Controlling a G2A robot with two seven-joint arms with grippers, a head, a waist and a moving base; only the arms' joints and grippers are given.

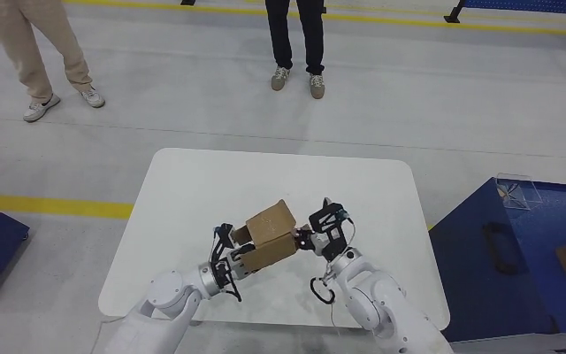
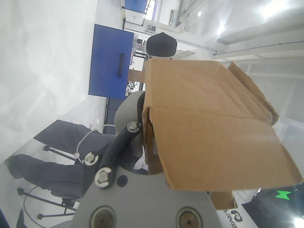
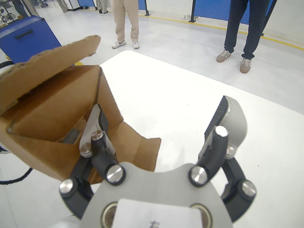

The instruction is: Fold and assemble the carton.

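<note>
Toward the 6 o'clock edge of the worktop (image 1: 195, 190), between the two arms: the carton (image 1: 270, 234), opened into a rough tube and tilted, end flaps not yet folded shut. Lifted well clear of the worktop.

At its 8 o'clock end, left gripper (image 1: 228, 258) clamped on a carton wall, with a loose flap spread across the wrist view. At its 3 o'clock end, right gripper (image 1: 314, 237) spread wide apart: one finger (image 3: 99, 119) tucked inside the open end against an inner side flap, the other out over bare worktop. Top flap raised toward 12 o'clock; lower flap hanging out toward the right gripper.

Judged as mid-task: body roughly squared, closing of the 3 o'clock end in hand. Next, probably, pressing the inner side flap inward, then bringing the raised flap down over it. Calls for a firm hold at the 8 o'clock end to prevent skewing or slipping, and a slow, even sweep by the right gripper to avoid creasing the card off its score lines.
</note>
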